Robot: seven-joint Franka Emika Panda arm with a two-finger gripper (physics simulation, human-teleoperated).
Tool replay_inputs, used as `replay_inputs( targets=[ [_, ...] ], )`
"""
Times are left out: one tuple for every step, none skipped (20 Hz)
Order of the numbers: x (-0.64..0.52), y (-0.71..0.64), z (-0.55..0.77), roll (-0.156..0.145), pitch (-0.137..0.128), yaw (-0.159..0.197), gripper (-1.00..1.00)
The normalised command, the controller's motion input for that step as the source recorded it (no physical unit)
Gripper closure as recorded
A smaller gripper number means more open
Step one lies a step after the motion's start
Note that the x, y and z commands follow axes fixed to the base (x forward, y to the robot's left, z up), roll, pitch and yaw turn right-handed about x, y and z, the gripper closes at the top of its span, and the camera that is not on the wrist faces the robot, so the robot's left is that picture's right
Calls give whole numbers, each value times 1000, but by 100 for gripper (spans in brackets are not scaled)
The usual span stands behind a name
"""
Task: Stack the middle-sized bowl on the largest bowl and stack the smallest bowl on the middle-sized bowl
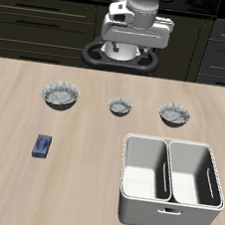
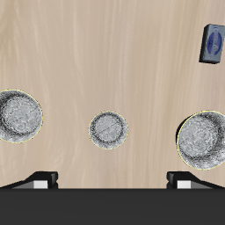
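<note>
Three grey-white, black-speckled bowls stand in a row across the table. The largest bowl (image 1: 60, 97) (image 2: 204, 139) is at one end. The smallest bowl (image 1: 120, 107) (image 2: 111, 130) is in the middle, and the middle-sized bowl (image 1: 175, 115) (image 2: 19, 116) is at the other end. All three sit apart from each other, upright and unstacked. My gripper (image 1: 130, 53) (image 2: 112, 180) hangs high above the back of the table, behind the smallest bowl. It is open with nothing between its fingers.
A white two-compartment caddy (image 1: 169, 197) stands near the table's front edge, in front of the middle-sized bowl. A small blue box-like object (image 1: 43, 147) (image 2: 212, 42) lies in front of the largest bowl.
</note>
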Motion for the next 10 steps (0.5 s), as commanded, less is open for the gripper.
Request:
replay_inputs(
  targets=[
    [142, 433, -90, 51, 39, -1, -100],
    [55, 40, -1, 17, 14, 13, -100],
    [102, 303, -43, -45, 28, -78, -100],
    [65, 435, -14, 15, -1, -36, -100],
    [70, 301, -52, 44, 13, -6, -100],
    [0, -72, -20, 0, 0, 0, -100],
    [86, 297, -28, 13, 31, -71, -100],
    [83, 391, 30, 24, -27, -6, -100],
    [47, 363, 16, 10, -7, -28, -100],
    [52, 413, -17, 38, 9, -9, -100]
  ],
)
